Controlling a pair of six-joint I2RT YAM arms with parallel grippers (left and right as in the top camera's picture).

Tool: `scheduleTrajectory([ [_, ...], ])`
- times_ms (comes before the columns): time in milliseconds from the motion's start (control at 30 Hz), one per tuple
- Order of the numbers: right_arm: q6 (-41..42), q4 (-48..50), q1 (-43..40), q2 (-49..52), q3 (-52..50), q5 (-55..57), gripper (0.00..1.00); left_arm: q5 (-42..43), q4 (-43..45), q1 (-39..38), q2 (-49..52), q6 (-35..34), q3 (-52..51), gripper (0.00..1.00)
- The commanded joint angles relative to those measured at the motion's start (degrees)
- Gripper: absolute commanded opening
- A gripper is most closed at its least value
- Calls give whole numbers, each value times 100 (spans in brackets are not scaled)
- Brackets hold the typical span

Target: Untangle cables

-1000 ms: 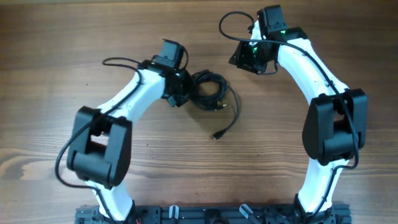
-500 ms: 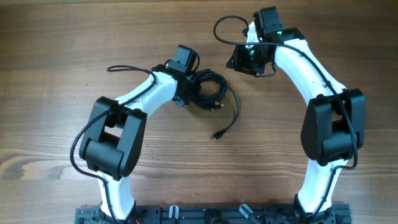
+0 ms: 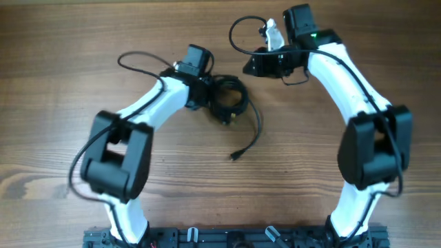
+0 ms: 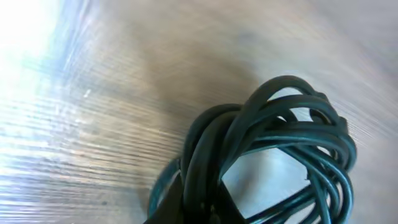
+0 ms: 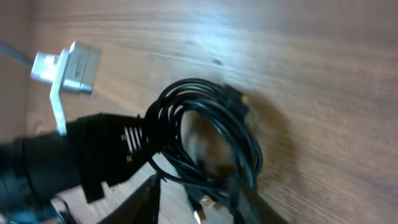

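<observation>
While my left gripper [image 3: 209, 96] is clamping the coiled bundle of thin black cables [image 3: 234, 98] at its left edge, my right gripper [image 3: 248, 67] is hovering part-open near its far-right side.

Overhead looks straight down on the brown wooden worktop [image 3: 62, 48]; both wrist views sit close, sharing the coiled thin black cables [image 4: 202, 149].

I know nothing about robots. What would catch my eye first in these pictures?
Two white robot arms curve in over a wooden table. Near its middle lies a coiled bundle of thin black cables, with one loose end trailing off toward the arms' bases. The left gripper is shut on the bundle's edge; the right gripper hovers open just beyond.
</observation>
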Motion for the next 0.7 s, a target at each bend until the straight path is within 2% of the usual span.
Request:
scheduleTrajectory([
  [0,-715,-28,20,-927,151,-271,41,1410,44,238,-1158,2065,188,4],
  [67,-750,-74,66,-1117,151,-273,41,1928,48,343,-1572,2420,188,4],
  [233,-1244,-155,363,-1165,151,-374,41,2120,17,479,-1882,2385,188,4],
  [433,-1080,-17,708,-1185,151,-332,41,2107,-227,520,-1878,2260,188,4],
  [567,-826,-103,890,-1185,151,275,40,2109,-225,544,-1878,2258,188,4],
  [667,-293,-304,931,-1185,149,1440,40,2109,-243,643,-1878,2048,188,4],
])
